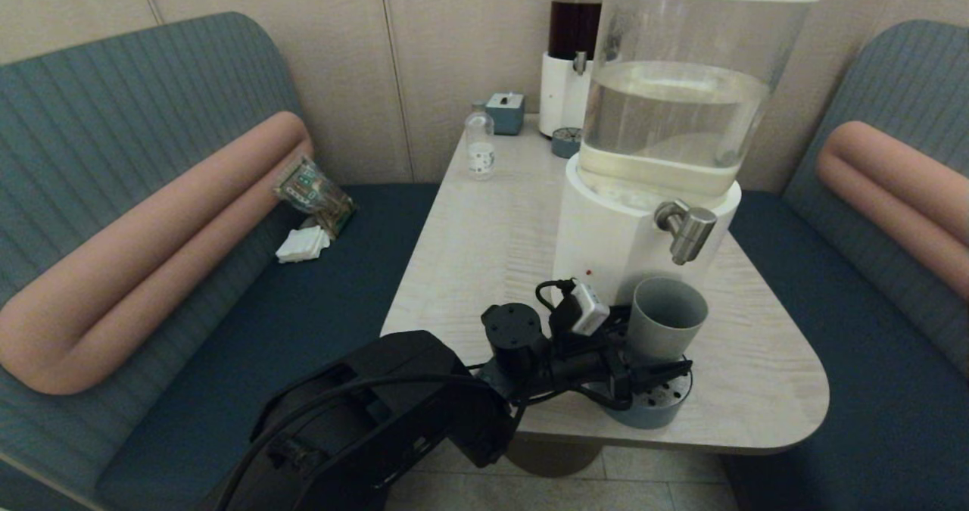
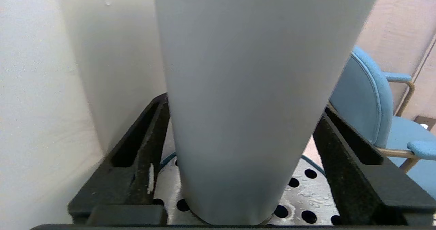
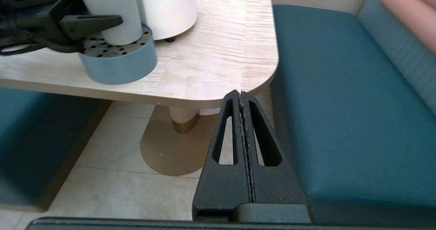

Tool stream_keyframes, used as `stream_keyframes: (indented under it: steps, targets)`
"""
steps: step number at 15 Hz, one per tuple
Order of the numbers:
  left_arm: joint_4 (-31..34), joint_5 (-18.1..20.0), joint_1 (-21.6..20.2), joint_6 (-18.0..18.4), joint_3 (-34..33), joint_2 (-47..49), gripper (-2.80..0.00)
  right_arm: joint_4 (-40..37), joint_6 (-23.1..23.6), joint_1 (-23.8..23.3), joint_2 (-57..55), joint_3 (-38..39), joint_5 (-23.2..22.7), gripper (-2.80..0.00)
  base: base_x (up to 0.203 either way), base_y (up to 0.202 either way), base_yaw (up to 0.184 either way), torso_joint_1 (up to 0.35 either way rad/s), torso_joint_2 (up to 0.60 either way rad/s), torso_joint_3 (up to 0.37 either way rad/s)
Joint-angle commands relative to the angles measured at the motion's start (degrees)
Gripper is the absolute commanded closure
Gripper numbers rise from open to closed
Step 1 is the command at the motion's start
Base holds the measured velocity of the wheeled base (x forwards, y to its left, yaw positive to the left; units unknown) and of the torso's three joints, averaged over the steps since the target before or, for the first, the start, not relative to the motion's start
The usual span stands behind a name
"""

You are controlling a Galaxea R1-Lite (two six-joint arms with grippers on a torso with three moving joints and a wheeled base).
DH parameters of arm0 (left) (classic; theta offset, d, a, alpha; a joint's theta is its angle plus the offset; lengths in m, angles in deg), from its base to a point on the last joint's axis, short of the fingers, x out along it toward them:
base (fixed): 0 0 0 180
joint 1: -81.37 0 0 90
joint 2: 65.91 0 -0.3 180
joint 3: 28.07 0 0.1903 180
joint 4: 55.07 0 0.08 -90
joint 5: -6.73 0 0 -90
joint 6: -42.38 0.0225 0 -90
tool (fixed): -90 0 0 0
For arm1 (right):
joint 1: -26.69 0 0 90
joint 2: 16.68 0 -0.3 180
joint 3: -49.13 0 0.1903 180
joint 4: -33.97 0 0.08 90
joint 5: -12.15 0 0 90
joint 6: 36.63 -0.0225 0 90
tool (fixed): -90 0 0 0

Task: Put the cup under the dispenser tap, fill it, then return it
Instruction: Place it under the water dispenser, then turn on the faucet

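Note:
The grey-blue cup (image 1: pixel 668 320) stands upright on the round drip tray (image 1: pixel 652 414), just below the steel dispenser tap (image 1: pixel 686 231) of the clear-tank dispenser (image 1: pixel 681 117). My left gripper (image 1: pixel 657 361) reaches in from the table's near side and is open around the cup, one finger on each side. In the left wrist view the cup (image 2: pixel 252 97) fills the space between the black fingers (image 2: pixel 143 148), and its base rests on the wet perforated tray top (image 2: pixel 316 196). My right gripper (image 3: pixel 241 93) hangs shut and empty below the table's near right corner.
A dark-liquid dispenser (image 1: pixel 571 34), a small bottle (image 1: pixel 479 144) and a blue box (image 1: pixel 506 112) stand at the table's far end. Padded benches flank the table (image 1: pixel 484 238); a packet (image 1: pixel 314 193) and white napkins (image 1: pixel 303 244) lie on the left bench.

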Motion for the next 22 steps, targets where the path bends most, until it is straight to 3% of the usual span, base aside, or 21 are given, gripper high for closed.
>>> stream_keyframes:
  steps: [1,6,12,14,18,19,22]
  targets:
    - [-0.7,-0.1,0.0,-0.1,-0.3,-0.6,-2.8,0.1,0.0,0.0,-0.1,0.8,0.0,0.0,0.0,0.0,0.0,0.0,0.0,0.0]
    - [-1.3,-0.1,-0.4,0.0,-7.5,-5.6,-2.8,0.1,0.0,0.0,-0.1,0.8,0.0,0.0,0.0,0.0,0.0,0.0,0.0,0.0]
    - [-2.5,-0.1,-1.8,0.0,-21.9,-14.4,-2.8,0.1,0.0,0.0,-0.1,0.9,0.1,0.0,0.0,0.0,0.0,0.0,0.0,0.0]
    - [-3.2,0.0,-3.6,0.1,-27.5,-16.7,-2.8,0.1,0.0,0.0,-0.1,0.9,0.0,0.0,0.0,0.0,0.0,0.0,0.0,0.0]
    - [-3.6,0.0,-7.7,0.8,-45.4,-28.8,-2.8,0.1,0.0,0.0,-0.1,0.8,0.0,0.0,0.0,0.0,0.0,0.0,0.0,0.0]
    - [-3.7,0.0,-9.0,0.9,-49.7,-33.0,0.0,0.1,0.0,0.0,-0.1,0.8,0.0,0.0,0.0,0.0,0.0,0.0,0.0,0.0]
    - [-3.7,-2.6,-12.3,0.6,-57.8,-45.1,0.0,0.1,0.0,0.0,-0.1,0.8,0.1,0.0,0.0,0.0,0.0,0.0,0.0,0.0]
